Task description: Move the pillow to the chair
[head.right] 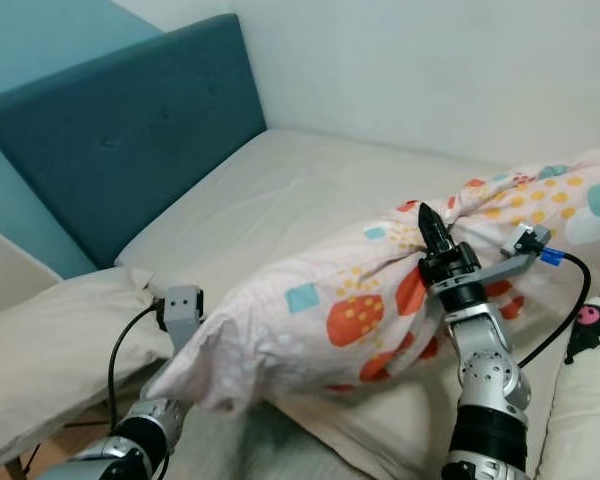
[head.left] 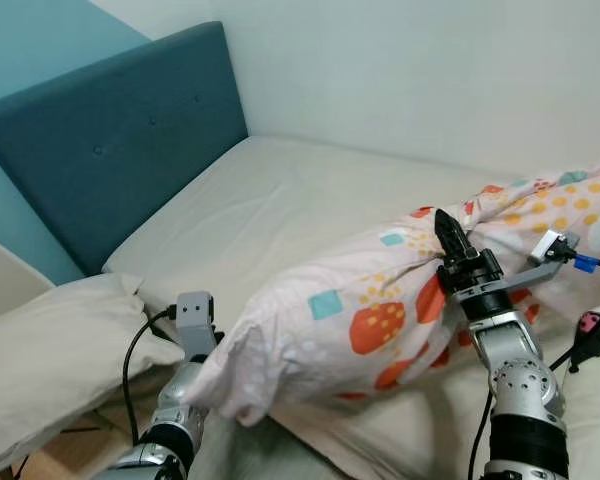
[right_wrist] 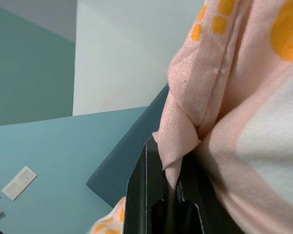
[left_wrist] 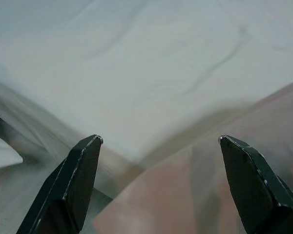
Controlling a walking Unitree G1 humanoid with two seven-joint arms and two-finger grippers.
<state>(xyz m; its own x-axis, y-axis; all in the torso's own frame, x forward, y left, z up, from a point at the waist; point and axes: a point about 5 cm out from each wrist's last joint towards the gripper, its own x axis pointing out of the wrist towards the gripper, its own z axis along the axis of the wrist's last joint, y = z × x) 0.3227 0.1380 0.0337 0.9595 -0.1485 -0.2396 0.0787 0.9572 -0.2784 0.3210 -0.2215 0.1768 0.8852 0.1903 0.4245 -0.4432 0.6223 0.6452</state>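
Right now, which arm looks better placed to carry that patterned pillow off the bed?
The right. The right gripper is shut on a fold of the patterned pillow, pinching the pink fabric between its fingers. The left gripper is open under the pillow's other end, so it probably only props it up.

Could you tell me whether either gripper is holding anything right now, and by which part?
The right gripper pinches a fold of the patterned pillow's cover along its upper edge. The left gripper is open beneath the pillow's other end, gripping nothing.

Pillow point(right_wrist: 244, 97) fabric between fingers point(right_wrist: 136, 195)
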